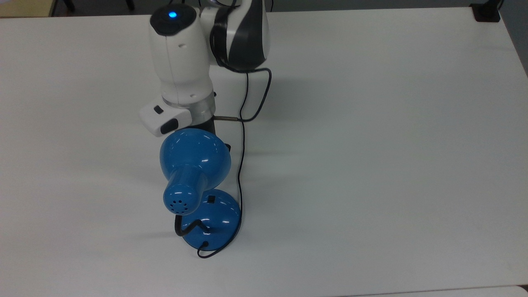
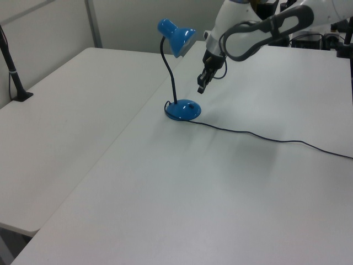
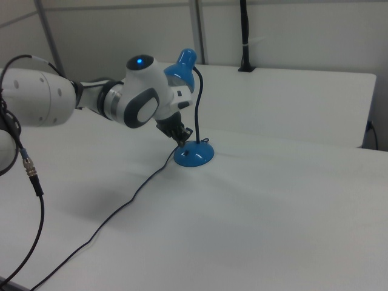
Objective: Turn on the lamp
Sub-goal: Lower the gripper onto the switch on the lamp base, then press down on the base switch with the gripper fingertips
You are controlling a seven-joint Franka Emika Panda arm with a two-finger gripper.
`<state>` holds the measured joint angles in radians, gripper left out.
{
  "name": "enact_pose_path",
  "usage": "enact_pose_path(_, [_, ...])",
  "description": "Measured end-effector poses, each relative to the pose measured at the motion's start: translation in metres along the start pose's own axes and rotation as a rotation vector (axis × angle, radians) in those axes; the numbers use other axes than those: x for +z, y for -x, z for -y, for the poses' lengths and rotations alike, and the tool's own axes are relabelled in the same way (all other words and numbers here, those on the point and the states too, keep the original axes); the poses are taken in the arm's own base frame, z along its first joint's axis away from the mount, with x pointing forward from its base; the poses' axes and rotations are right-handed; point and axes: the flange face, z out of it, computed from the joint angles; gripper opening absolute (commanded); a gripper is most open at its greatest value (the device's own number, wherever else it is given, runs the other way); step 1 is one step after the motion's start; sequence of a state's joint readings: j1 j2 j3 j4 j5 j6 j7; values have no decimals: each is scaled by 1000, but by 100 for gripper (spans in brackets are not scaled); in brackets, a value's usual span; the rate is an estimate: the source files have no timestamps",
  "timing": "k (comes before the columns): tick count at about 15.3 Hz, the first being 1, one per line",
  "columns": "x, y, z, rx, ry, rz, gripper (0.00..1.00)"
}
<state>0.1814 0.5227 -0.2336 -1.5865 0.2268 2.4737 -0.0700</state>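
The blue lamp stands on the white table, its bell shade [image 1: 194, 159] tilted over the round base [image 1: 216, 220]. A small black switch [image 1: 211, 199] sits on the base's top. The shade [image 2: 177, 37] rises on a black neck from the base [image 2: 183, 110]. My gripper [image 2: 201, 88] points down with its fingers together and nothing held. It hangs a hand's width above the table, to the left view's right of the base. In the right view the gripper [image 3: 182, 143] hovers over the near-left edge of the base [image 3: 195, 155]. From the top, the shade hides the fingers; the white wrist [image 1: 181, 107] shows behind it.
The lamp's thin black cord [image 1: 241, 165] runs past the arm to the far table edge and trails across the table [image 2: 265, 136]. A black clamped pole [image 2: 12, 66] stands at the left view's left. A black clamp [image 1: 486, 12] sits at the top view's far right corner.
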Motion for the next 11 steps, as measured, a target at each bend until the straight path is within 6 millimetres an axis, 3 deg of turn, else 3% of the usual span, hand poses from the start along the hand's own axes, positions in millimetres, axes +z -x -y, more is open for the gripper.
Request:
enact_pose_path(4, [33,3,15,16,11,-30,0])
enact_pose_path(11, [55,-1,20,40,22,-82,0])
